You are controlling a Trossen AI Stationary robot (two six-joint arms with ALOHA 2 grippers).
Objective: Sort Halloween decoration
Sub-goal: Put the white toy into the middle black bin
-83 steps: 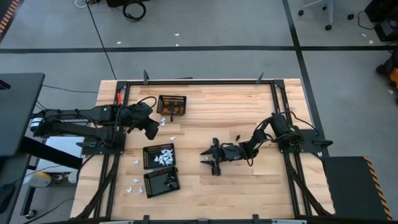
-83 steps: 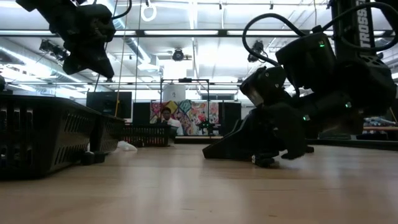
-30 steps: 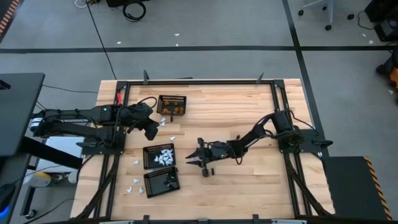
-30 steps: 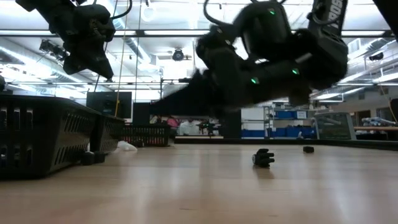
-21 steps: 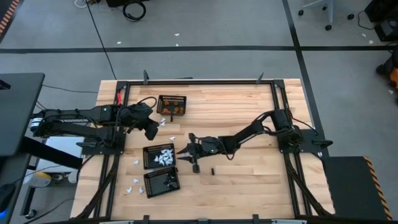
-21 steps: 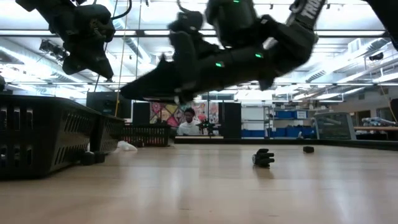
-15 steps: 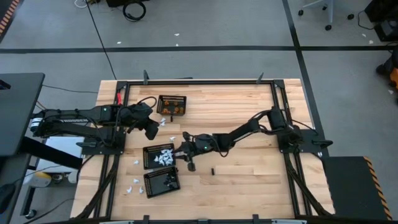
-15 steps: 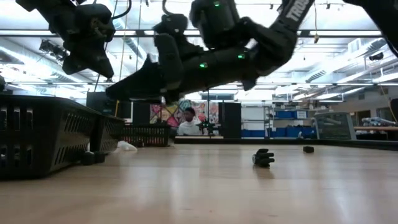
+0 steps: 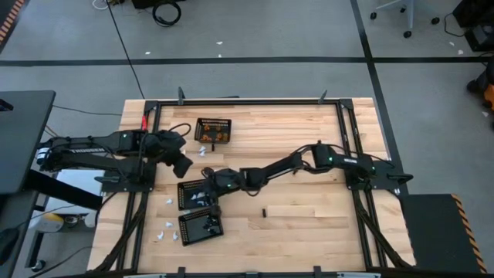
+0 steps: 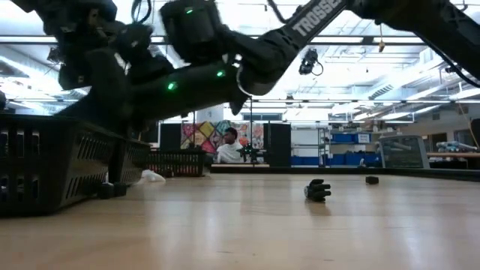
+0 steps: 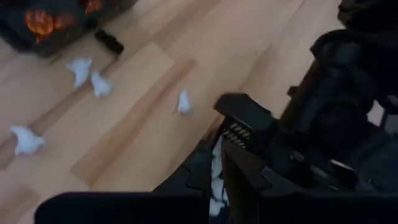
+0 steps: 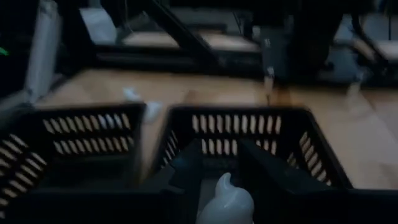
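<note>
High view puts the right arm stretched far across the wooden table (image 9: 309, 224), its right gripper (image 9: 207, 185) over the middle one of three black mesh baskets, the basket of white pieces (image 9: 187, 194). The right wrist view shows a white ghost-like piece (image 12: 225, 198) pinched between that gripper's two dark fingers (image 12: 186, 167), with the mesh basket wall just beyond. The left gripper (image 9: 182, 165) hangs above the table between the basket of orange pieces (image 9: 214, 130) and the white one; its left wrist view shows something white (image 11: 216, 163) between its fingers, though whether it is gripped I cannot tell. Loose white pieces (image 11: 84, 73) lie on the wood near the orange basket, and a few more (image 9: 165, 228) lie beside the basket of black pieces (image 9: 200, 226). One black piece (image 10: 317, 190) sits alone on the open tabletop, another small one (image 10: 372, 180) farther back. A person (image 10: 228, 148) shows in the room behind.
</note>
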